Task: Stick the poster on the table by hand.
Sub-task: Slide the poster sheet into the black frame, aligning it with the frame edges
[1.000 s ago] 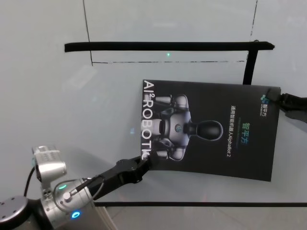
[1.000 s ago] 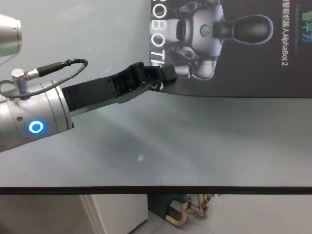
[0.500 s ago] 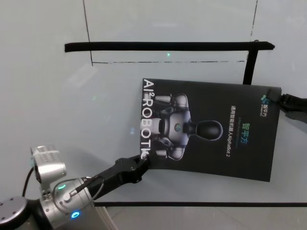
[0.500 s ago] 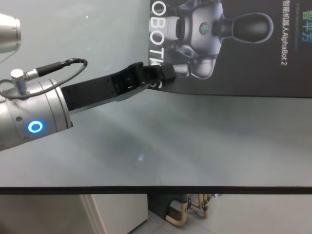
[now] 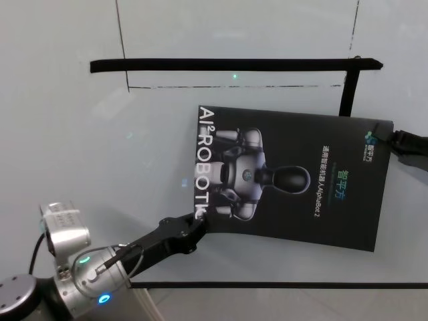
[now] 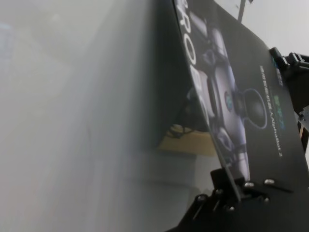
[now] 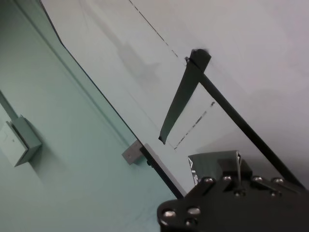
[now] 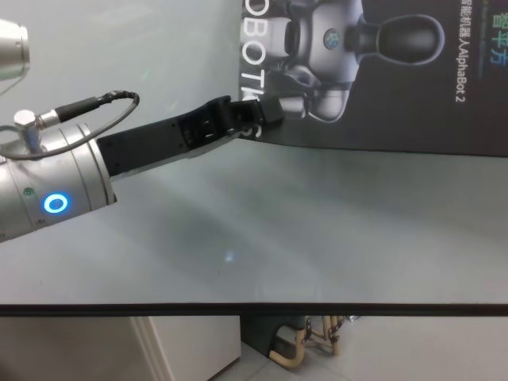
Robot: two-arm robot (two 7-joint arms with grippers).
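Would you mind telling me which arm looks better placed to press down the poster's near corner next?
Probably the left: its claw already grips the poster at that corner, while the right claw holds the far corner.

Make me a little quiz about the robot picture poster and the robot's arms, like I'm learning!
1. True or false: the left gripper holds the poster at its near left corner.
2. Which word is printed on the poster? A) ROBOT B) HELLO C) STOP
3. Fill in: the right gripper grips the poster's far ____ corner, above the table.

Key:
1. True. It pinches that corner.
2. A.
3. Right.
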